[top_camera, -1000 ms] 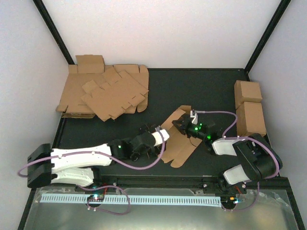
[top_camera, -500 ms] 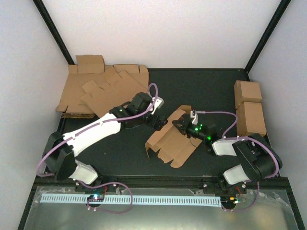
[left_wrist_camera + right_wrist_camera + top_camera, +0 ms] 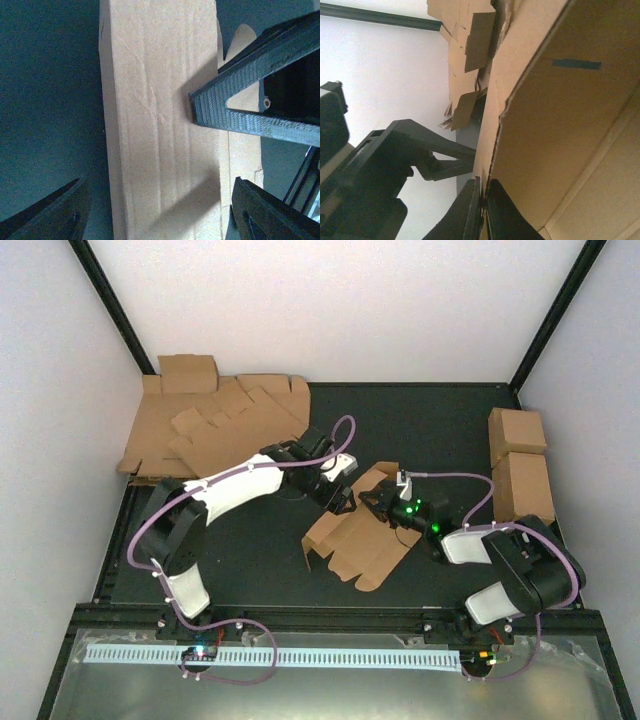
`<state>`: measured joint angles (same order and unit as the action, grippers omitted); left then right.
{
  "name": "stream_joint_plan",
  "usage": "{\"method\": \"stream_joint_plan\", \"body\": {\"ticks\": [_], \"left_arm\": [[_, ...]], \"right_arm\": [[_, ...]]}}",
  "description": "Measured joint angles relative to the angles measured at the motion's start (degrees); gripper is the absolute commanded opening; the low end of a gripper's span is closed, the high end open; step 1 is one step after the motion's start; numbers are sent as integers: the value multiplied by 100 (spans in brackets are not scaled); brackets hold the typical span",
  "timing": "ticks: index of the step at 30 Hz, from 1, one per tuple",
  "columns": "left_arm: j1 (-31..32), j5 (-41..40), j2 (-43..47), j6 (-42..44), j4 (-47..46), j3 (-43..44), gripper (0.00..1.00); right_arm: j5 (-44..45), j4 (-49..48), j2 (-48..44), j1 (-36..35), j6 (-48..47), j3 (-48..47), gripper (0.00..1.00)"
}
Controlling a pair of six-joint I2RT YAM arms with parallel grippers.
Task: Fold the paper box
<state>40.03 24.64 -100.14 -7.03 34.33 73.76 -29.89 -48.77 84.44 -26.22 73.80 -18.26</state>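
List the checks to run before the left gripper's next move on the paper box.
1. Hold by the right gripper on the paper box: ok, its fingers are shut on a cardboard edge.
2. Opening of the left gripper: ok, fingers wide apart.
3. The raised panel lies between the left gripper's fingers: ok in the left wrist view.
4. Clearance between the two grippers: not ok, a finger of the right gripper sits against the same panel, close by.
5. Panel creased fully upright: cannot tell.
6. The heap of flat sheets is apart from the box: ok.
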Motion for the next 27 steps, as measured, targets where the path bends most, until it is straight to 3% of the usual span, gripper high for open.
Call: {"method": "stream_joint_plan", "body": {"ticks": [12, 19, 25, 27], "left_arm": [[7, 127, -299, 98, 133, 55, 60], [68, 55, -299, 98, 179, 90, 50], [284, -249, -295, 90, 205, 90, 48], [354, -321, -293, 81, 212, 90, 48]], "right_arm": [[-4, -153, 179, 0, -17, 9, 10], [-7, -247, 188, 0, -22, 48, 19], [-2, -232, 186, 0, -48, 142, 20], [-2, -227, 186, 0, -59, 160, 26]]}}
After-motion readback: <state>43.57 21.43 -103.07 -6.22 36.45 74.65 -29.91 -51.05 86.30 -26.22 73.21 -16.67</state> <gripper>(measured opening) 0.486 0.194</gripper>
